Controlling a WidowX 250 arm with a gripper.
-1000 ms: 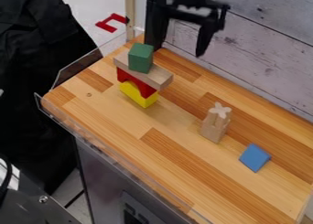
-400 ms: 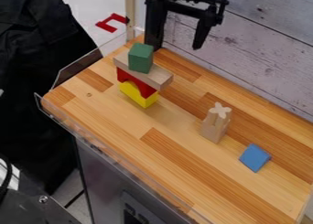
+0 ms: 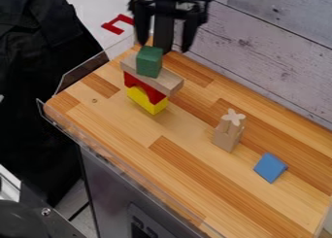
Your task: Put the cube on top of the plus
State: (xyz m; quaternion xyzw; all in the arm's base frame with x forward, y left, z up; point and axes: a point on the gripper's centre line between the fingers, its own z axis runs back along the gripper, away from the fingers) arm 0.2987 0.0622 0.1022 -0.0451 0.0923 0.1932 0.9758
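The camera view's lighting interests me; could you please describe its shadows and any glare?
In the camera view: soft, faint shadow beside the yellow block; small pale glints along the clear guard; the pincer nearly black before the pale wall; most folds of the black cloth lost in darkness.

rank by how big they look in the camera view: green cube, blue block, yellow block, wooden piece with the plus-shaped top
1. wooden piece with the plus-shaped top
2. green cube
3. blue block and yellow block, too alike to rank
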